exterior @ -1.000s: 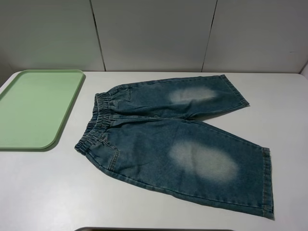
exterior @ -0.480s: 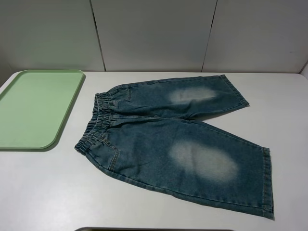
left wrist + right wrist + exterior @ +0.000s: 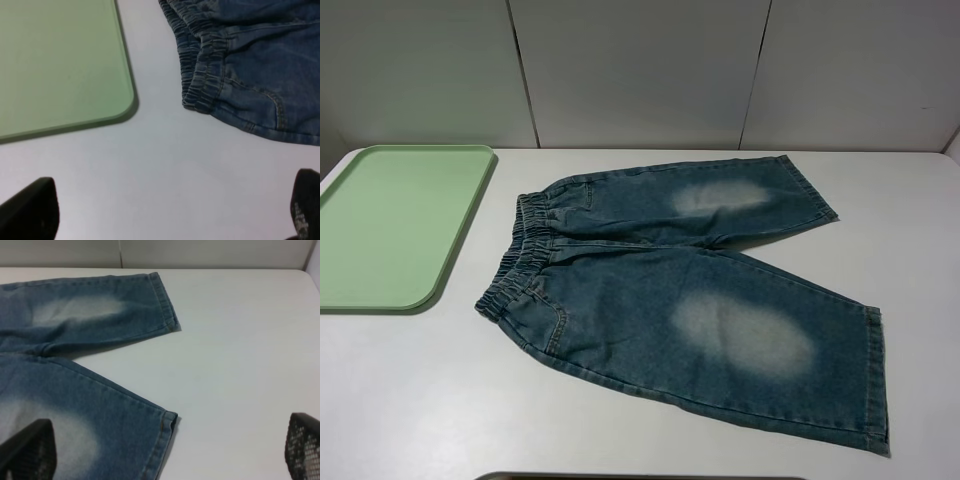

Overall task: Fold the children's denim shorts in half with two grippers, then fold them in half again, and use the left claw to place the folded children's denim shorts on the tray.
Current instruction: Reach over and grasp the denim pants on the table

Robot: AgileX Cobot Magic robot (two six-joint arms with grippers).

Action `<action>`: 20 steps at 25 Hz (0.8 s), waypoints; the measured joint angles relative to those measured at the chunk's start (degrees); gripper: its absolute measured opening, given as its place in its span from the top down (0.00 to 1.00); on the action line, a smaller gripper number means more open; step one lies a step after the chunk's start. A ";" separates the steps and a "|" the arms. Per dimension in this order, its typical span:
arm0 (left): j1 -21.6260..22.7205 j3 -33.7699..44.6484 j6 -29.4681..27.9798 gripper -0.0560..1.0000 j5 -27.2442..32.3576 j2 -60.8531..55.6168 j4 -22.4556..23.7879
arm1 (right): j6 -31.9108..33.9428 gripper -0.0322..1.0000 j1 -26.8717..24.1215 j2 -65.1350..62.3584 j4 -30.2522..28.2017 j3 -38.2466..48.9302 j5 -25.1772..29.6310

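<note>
While the denim shorts (image 3: 680, 300) lie flat mid-frame on the desk (image 3: 420, 400), right of the tray (image 3: 400, 225) at upper left, the left hand (image 3: 167, 215) and right hand (image 3: 165, 452), both spread and empty, should pinch waistband and hem corners evenly.

White table (image 3: 410, 400) is carrying two things here. The pale green plastic tray (image 3: 395, 225) is sitting flat out at 9 o'clock, running along the table's edge. The children's denim shorts (image 3: 650, 290) are lying spread out flat around the middle, waistband facing 9 o'clock, one leg heading toward 2 and the other toward 4. They're sitting near the tray without touching it, a strip of bare tabletop showing between.
</note>
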 joint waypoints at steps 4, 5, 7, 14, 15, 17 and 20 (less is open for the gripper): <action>-0.12 0.00 0.00 0.08 0.00 0.00 0.00 | 0.00 0.30 0.00 0.00 0.00 0.00 0.00; -0.43 0.00 0.00 0.08 0.00 0.00 0.00 | 0.00 0.30 0.00 0.00 0.00 0.00 0.00; -1.07 0.00 0.00 0.08 0.00 0.00 0.00 | 0.00 0.30 0.44 0.00 0.00 0.00 0.00; -2.69 0.00 0.00 0.08 0.00 0.00 -0.20 | 0.00 0.30 1.86 0.00 0.06 0.00 0.00; -3.01 -0.06 0.00 0.08 -0.11 0.00 -0.20 | 0.00 0.30 1.86 0.00 0.06 0.00 0.00; -3.65 -0.25 0.00 0.08 -0.54 0.00 -0.20 | -0.96 0.30 1.86 0.00 0.11 0.00 0.00; -4.96 -0.91 0.00 0.09 -2.64 0.00 -0.25 | -4.48 0.30 1.86 0.00 0.81 0.00 -0.11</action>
